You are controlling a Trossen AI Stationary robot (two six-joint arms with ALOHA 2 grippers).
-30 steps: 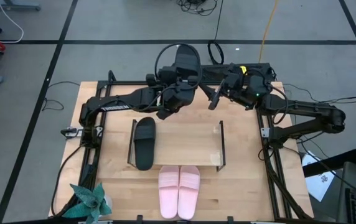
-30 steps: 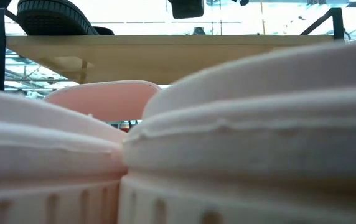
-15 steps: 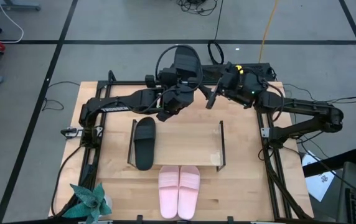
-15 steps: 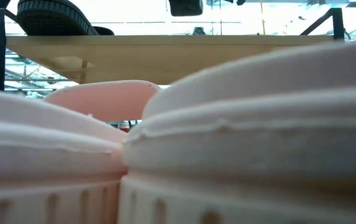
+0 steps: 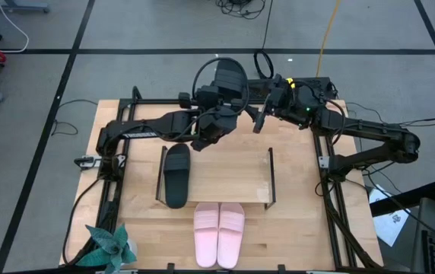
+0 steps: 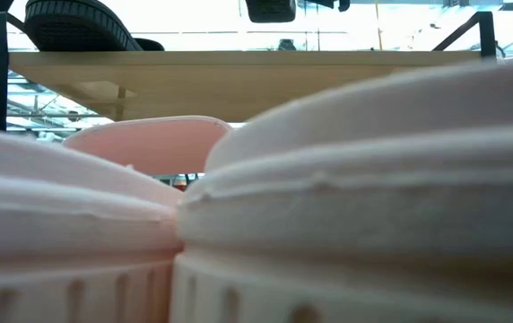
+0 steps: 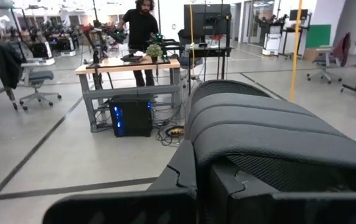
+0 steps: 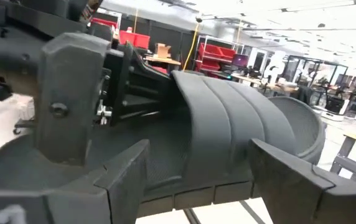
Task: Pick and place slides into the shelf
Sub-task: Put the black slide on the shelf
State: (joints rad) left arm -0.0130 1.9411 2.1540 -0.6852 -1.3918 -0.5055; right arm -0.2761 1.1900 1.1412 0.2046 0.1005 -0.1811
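Observation:
My left gripper (image 5: pixel 219 116) is shut on a black slide (image 5: pixel 230 78) and holds it in the air over the table's far edge. In the left wrist view its ribbed strap (image 7: pixel 259 124) rises just past my fingers. My right gripper (image 5: pixel 258 122) is open beside that slide, on its right. In the right wrist view its fingers (image 8: pixel 125 177) stand on either side of the slide's side edge (image 8: pixel 190 196); whether they touch it, I cannot tell. The other black slide (image 5: pixel 176 173) lies sole-down on the shelf (image 5: pixel 225 171), at its left end. The pink pair (image 5: pixel 219 223) lies sole-down on the table in front of the shelf. My left gripper holds the black slide by its heel end, behind the strap (image 8: pixel 165 87), coming from the table's near left. The gripper's own body hides the exact place of contact. The slide is lifted clear and reaches away from the fingers toward the far edge, strap upward.
A small potted plant (image 5: pixel 109 247) stands at the table's near left corner. Black rails (image 5: pixel 111 190) run along both sides of the table. The pink pair (image 6: pixel 328 179) fills the low view; the shelf board (image 6: pixel 239 63) shows behind it. A person (image 7: pixel 142 31) stands at a far desk.
My right gripper has turned a little, staying beside the held black slide. The left gripper has kept the slide raised with hardly any shift.

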